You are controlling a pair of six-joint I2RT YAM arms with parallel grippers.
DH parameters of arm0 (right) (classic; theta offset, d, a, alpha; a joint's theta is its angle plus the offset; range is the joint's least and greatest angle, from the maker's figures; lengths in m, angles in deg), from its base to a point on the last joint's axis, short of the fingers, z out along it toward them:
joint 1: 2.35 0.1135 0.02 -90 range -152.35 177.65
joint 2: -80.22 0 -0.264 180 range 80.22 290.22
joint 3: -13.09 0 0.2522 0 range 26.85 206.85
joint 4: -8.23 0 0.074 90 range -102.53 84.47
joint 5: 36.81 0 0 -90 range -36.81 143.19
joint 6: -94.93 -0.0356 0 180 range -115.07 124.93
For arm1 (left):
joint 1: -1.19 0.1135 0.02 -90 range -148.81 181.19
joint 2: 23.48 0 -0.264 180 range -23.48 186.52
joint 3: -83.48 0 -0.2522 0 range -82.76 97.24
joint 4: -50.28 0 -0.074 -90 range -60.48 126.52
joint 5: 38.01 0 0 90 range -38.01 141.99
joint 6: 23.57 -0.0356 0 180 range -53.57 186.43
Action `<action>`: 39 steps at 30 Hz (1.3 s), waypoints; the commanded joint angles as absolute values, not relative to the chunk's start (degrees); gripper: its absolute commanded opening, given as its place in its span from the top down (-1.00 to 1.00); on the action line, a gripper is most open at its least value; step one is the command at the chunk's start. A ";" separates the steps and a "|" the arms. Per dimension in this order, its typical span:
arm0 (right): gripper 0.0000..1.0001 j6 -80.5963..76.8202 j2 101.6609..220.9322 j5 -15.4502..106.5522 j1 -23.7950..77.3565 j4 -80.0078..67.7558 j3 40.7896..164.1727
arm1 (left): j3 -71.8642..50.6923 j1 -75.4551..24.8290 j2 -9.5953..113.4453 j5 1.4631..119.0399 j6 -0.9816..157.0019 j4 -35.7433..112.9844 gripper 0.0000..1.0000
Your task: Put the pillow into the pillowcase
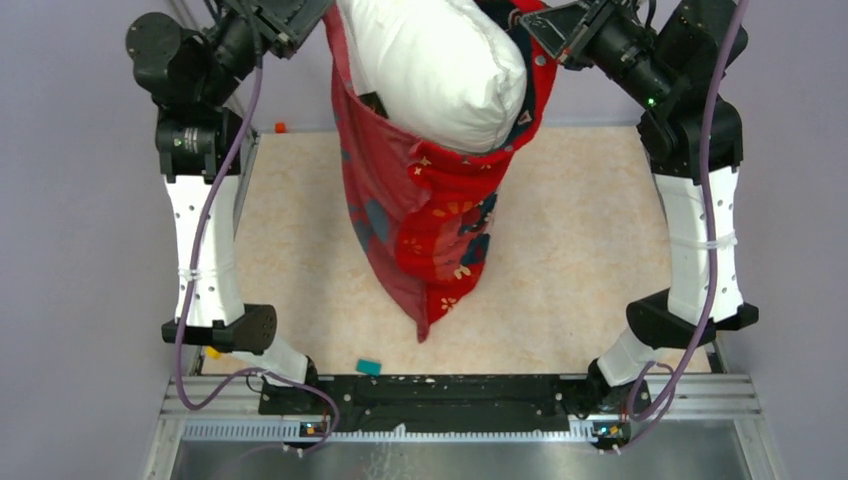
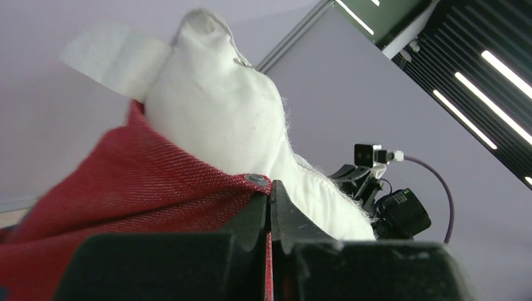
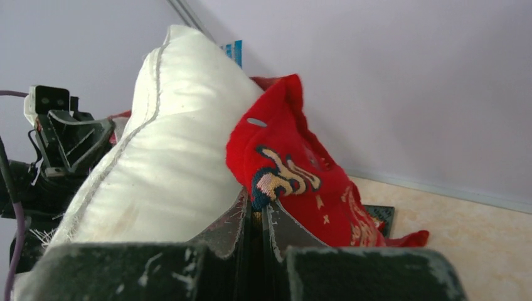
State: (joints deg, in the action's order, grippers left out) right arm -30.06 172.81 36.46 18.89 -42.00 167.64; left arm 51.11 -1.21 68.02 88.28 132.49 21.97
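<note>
L pincer [image 2: 270, 191] clenched on pillowcase [image 1: 420, 220] hem | R pincer [image 3: 257, 210] clenched on opp. hem | both held high so case hangs mouth-up over table [image 1: 590, 250], prob. letting weight seat pillow [image 1: 440, 70] | pillow approx. half in, top end protruding

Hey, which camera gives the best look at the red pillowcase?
The top external view. It shows the pillowcase nearly whole, hanging from its mouth around the pillow down to its bottom corner. The left wrist view shows only a plain red edge with a snap; the right wrist view, a bunched printed rim.
</note>
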 commanded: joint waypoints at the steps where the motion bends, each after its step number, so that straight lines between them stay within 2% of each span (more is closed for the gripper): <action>1: 1.00 -29.26 171.26 41.74 16.96 -30.18 176.66 | 44.41 -9.67 65.61 87.08 125.79 24.72 1.00; 4: 1.00 -26.05 170.24 49.63 15.46 -26.53 175.51 | 32.23 -15.50 61.17 87.43 120.80 23.68 1.00; 6: 1.00 -24.37 171.04 52.83 14.94 -25.73 174.76 | 29.42 -17.30 59.92 87.57 118.44 21.61 1.00; 9: 1.00 -26.41 173.98 49.58 14.90 -28.63 175.17 | 38.21 -14.07 61.09 84.83 116.80 17.93 1.00; 12: 1.00 -27.36 174.88 46.07 16.88 -32.21 171.21 | 52.63 -2.71 67.05 89.06 124.83 17.85 1.00; 15: 1.00 -24.51 173.77 47.34 18.75 -34.77 167.88 | 50.76 2.72 68.48 89.14 132.06 22.62 1.00; 19: 1.00 -21.49 175.98 51.02 15.60 -39.26 172.89 | 43.65 -12.85 69.20 86.01 122.24 19.25 1.00; 22: 1.00 -23.89 177.91 49.76 10.77 -39.78 175.09 | 34.69 -17.89 68.40 87.12 121.40 22.23 1.00; 27: 1.00 -27.58 177.24 42.29 10.62 -34.79 169.46 | 40.28 -15.37 70.77 84.84 118.77 17.20 1.00; 34: 1.00 -23.00 181.92 39.00 16.73 -44.63 169.29 | 38.33 -10.42 72.00 82.14 122.52 19.44 1.00; 37: 0.67 -21.22 180.05 40.28 19.09 -47.25 167.18 | 32.48 -9.07 70.83 82.27 124.19 22.79 1.00; 39: 0.53 -20.66 177.87 40.78 20.48 -47.79 165.08 | 30.49 -8.24 70.42 82.65 124.68 23.82 1.00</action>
